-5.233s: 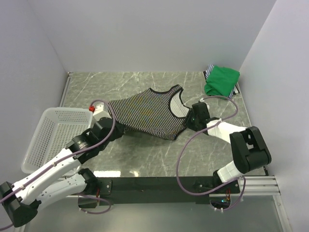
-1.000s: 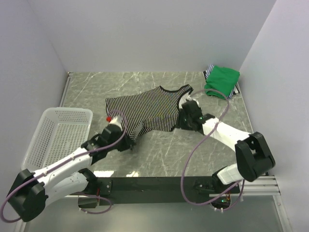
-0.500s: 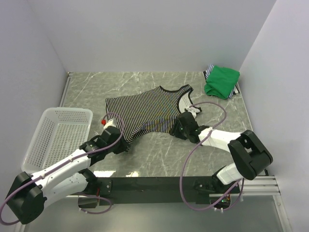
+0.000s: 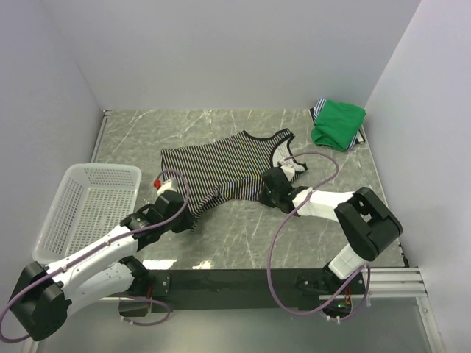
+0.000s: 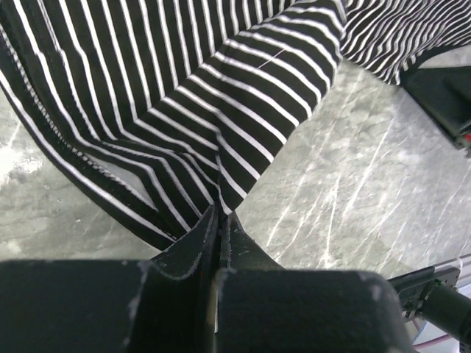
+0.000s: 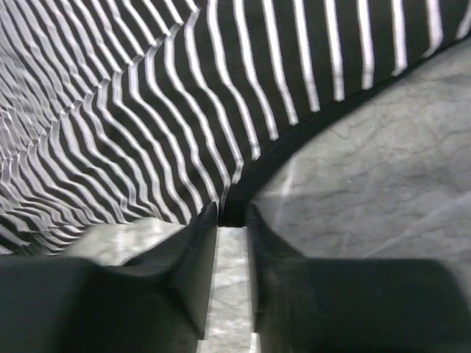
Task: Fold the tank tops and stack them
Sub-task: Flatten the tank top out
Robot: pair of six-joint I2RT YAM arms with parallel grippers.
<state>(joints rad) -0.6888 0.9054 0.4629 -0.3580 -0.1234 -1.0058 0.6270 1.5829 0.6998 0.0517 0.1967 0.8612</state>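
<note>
Striped tank top (image 4: pixel 221 165): 7 o'clock hem pinched in left pincer (image 5: pixel 221 215); right pincer (image 6: pixel 232 213) narrow at 4 o'clock hem, grip unclear; presumably for folding over.

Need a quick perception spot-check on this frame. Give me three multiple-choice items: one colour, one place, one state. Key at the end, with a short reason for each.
1. The mesh basket is:
A. white
B. blue
C. black

2. The green tank top lies:
A. in the basket
B. at the far right corner of the table
C. at the near left corner

3. The left hand is:
A. open over bare marble
B. shut on the hem of the striped tank top
C. shut on the basket's rim

Key:
1 A: the top view shows white plastic mesh.
2 B: the green cloth sits against the right wall at the far edge.
3 B: the left wrist view shows it pressed closed with striped cloth pinched at its tips.
</note>
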